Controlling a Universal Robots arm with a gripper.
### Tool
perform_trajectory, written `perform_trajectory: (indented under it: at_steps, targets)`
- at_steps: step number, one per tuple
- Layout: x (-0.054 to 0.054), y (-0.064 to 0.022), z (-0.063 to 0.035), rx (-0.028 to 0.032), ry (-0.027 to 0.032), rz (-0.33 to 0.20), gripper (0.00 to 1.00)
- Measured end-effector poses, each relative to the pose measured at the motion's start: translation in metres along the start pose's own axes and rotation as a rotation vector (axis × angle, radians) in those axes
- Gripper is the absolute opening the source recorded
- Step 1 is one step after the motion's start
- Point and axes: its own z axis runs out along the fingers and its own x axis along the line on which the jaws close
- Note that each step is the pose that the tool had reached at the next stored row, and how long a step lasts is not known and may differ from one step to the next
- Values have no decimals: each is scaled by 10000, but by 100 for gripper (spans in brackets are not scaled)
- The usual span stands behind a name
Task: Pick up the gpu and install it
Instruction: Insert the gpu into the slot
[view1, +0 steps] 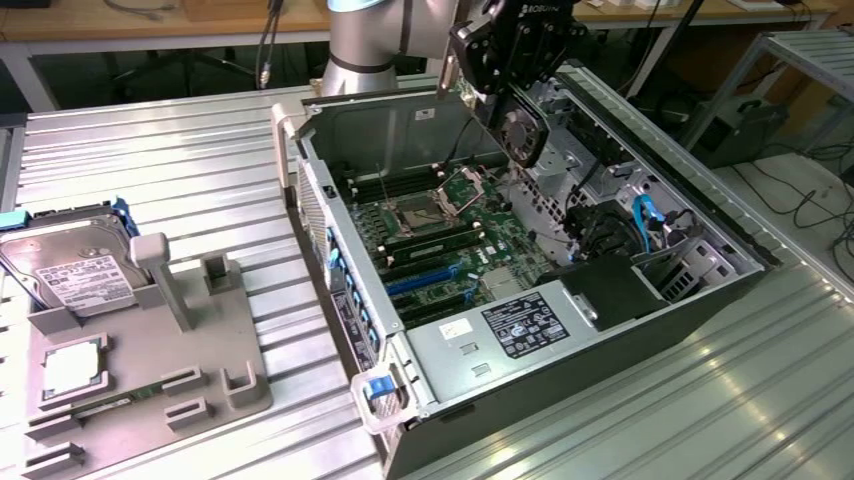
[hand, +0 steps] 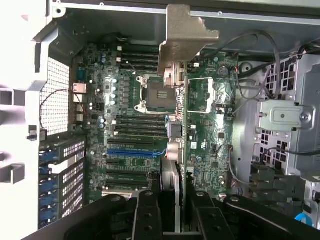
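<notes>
Gripper (hand: 175, 207) is clamped on the gpu (hand: 184, 37). The card is held edge-on over the open computer case (view1: 387, 130), raised above the motherboard (hand: 125, 100). A hard drive (view1: 74, 265) sits in a grey fixture (view1: 200, 350) on the tabletop (view1: 160, 160).

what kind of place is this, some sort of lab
Probably a robotics lab or workshop bench for PC assembly: an open computer case lies on a ribbed metal table, a grey fixture tray holds a hard drive, and the gripper holds the gpu over the motherboard.
</notes>
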Motion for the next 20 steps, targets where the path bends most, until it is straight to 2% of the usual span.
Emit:
perform_trajectory:
  at_steps: [6, 9, 15, 20]
  targets:
    - [0, 0, 1, -11, 7, -616, 28]
    - [0, -1, 1, -10, 12, -1131, 28]
    - [0, -2, 2, -18, 15, -1583, 28]
    - [1, -2, 3, -31, 24, -2368, 28]
